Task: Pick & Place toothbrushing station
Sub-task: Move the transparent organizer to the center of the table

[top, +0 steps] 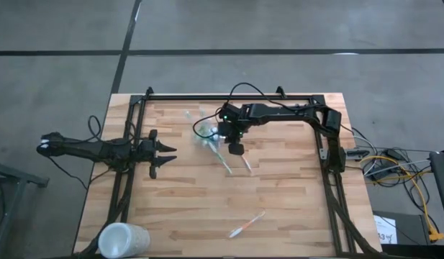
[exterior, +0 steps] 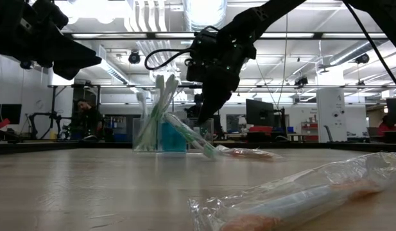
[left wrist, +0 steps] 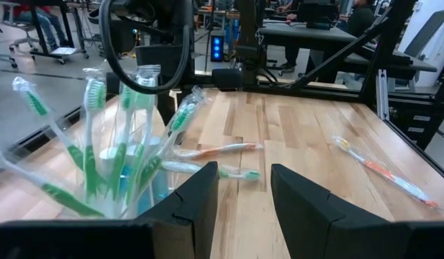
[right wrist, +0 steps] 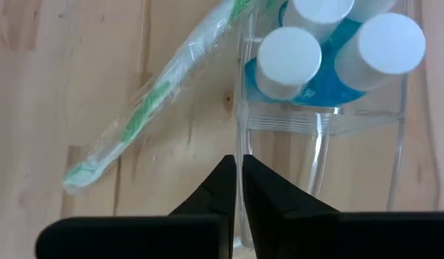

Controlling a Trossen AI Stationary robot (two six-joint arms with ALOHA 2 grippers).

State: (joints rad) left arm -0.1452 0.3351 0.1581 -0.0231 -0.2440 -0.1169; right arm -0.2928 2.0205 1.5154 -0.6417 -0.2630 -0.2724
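Note:
The toothbrushing station (top: 207, 134) is a small see-through holder standing on the wooden table left of centre at the back. It holds green toothbrushes (left wrist: 99, 144) and blue tubes with white caps (right wrist: 290, 61). My right gripper (right wrist: 238, 176) slants down at the station's near side and is shut on its wall. A wrapped green toothbrush (right wrist: 146, 108) leans its head end against the station, its handle on the table. My left gripper (left wrist: 243, 198) hovers open near the table's left edge, level, pointing at the station and touching nothing. My right gripper pinches the station's thin clear side wall (right wrist: 240, 137) at its upper edge, on the side toward the table's near edge. One finger is outside the wall and one inside (right wrist: 268, 198). The fingers slant down from above and from the right. The station stands upright on the table.
Loose wrapped toothbrushes lie on the table: an orange one (left wrist: 216, 150) and a green one (left wrist: 232, 173) beside the station, another orange one (top: 247, 224) toward the near edge. A frosted white cup (top: 123, 239) lies at the near left corner. Dark frame rails (top: 229, 96) border the table.

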